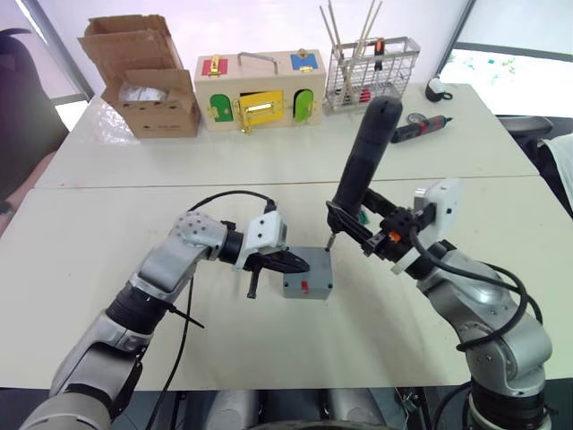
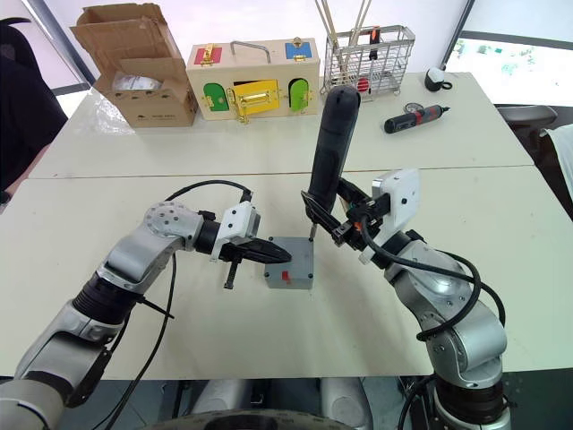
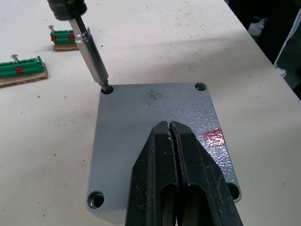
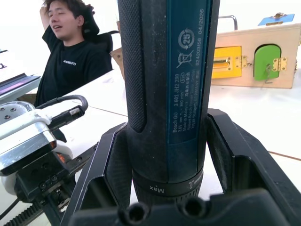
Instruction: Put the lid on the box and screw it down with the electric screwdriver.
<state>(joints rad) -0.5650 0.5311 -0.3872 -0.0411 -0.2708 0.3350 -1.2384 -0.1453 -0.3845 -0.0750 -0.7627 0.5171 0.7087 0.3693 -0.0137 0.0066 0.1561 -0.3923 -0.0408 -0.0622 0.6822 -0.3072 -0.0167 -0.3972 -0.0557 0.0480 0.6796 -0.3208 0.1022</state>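
While the left gripper (image 3: 171,136) presses its closed fingers flat on the lid (image 3: 141,122), the right gripper (image 1: 363,235) holds the electric screwdriver (image 1: 363,161) nearly upright, its bit seated in a far corner screw hole. The lid sits on the box (image 1: 307,285) at the middle of the white table (image 1: 89,242), the box's red mark facing the robot.

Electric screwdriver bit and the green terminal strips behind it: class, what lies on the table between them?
Nothing: in the left wrist view, bare white table separates the electric screwdriver bit, seated in the lid corner hole, from the green terminal strips.
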